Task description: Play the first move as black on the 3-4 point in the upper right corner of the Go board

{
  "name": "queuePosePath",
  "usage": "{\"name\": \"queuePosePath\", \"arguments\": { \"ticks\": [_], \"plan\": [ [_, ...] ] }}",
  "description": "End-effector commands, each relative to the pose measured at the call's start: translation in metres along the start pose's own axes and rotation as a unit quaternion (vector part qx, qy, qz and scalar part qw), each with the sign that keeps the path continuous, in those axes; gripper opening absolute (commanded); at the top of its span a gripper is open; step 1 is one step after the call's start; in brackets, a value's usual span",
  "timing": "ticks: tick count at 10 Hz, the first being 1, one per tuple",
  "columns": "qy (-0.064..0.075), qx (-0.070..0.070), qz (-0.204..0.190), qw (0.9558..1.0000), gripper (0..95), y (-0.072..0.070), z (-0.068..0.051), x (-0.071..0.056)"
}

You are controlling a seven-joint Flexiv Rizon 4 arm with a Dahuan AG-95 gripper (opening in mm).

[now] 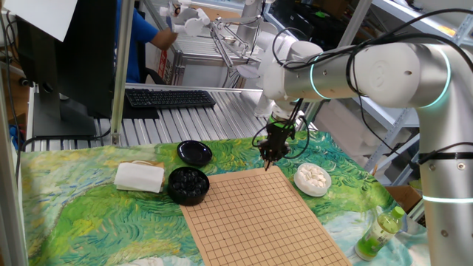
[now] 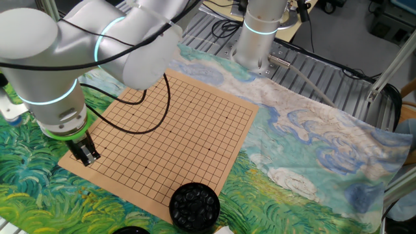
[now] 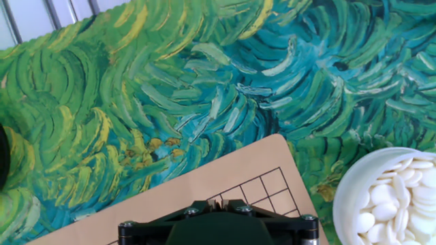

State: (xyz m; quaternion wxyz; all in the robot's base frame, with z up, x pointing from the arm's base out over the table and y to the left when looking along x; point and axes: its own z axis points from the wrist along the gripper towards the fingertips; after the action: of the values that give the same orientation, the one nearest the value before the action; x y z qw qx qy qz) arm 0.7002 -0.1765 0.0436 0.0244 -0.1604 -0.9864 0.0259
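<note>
Bright, even light throughout; shadows are soft. The white arm (image 2: pixel 78 39) shows mild glare at upper left. The hand view is sharp, its dark bottom edge slightly blurred.

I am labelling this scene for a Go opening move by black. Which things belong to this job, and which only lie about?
For the job:
gripper
Go board
bowl of black stones

Lying about:
bowl of white stones
empty black lid
folded white cloth
green bottle
keyboard
</note>
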Motion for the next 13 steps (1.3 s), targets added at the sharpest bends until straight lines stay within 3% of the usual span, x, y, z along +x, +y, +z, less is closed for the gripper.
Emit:
{"name": "queuePosePath", "arguments": {
  "ticks": [1,5,9,13],
  "plan": [
    [0.000,0.000,-0.002,1.0000,0.0,0.000,0.000,0.000],
    [0.009,0.016,0.016,0.9997,0.0,-0.003,-0.002,0.008],
    [0.013,0.046,0.016,0.9987,0.0,-0.006,0.000,0.021],
    [0.014,0.053,0.019,0.9983,0.0,-0.013,0.004,0.024]
  ]
}}
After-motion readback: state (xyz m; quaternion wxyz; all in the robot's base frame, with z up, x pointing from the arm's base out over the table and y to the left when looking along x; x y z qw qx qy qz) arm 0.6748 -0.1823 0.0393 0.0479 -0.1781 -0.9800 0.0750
